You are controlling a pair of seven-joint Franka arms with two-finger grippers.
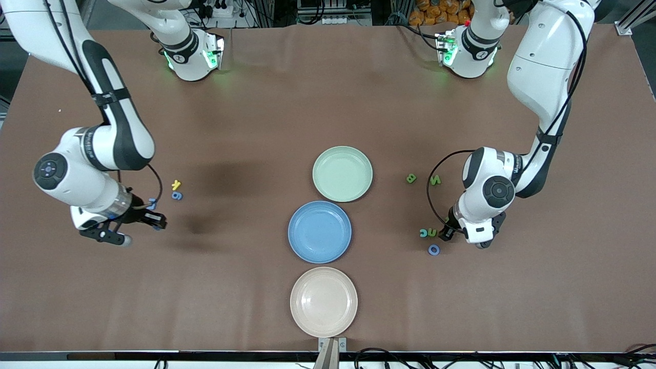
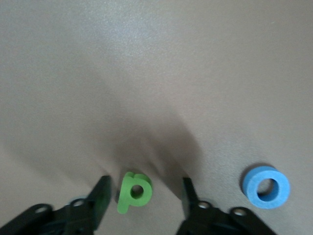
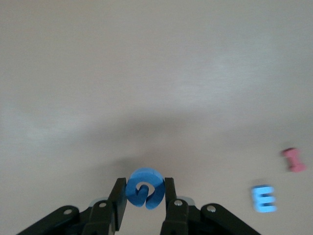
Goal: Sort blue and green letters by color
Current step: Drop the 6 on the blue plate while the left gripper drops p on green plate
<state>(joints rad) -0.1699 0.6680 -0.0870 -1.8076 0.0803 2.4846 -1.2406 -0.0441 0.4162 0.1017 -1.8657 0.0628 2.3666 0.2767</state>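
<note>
Brown desk (image 1: 256, 287) all across. Three plates down the middle: pale green plate (image 1: 342, 173), blue plate (image 1: 320, 231), beige plate (image 1: 324, 301). Olive-green B (image 1: 411, 178) and N (image 1: 435, 180), a green P (image 2: 133, 191), a blue ring (image 2: 266, 186). Yellow K (image 1: 176, 184), blue 6 (image 1: 177, 196), light blue E (image 3: 264, 199), pink piece (image 3: 294, 160), blue G (image 3: 145, 189) between black jaws.

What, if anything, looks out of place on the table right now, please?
Two stray colours stand out: a yellow letter beside a blue 6 toward the right arm's end, and a pink piece near a blue E. Neither is blue or green.
</note>
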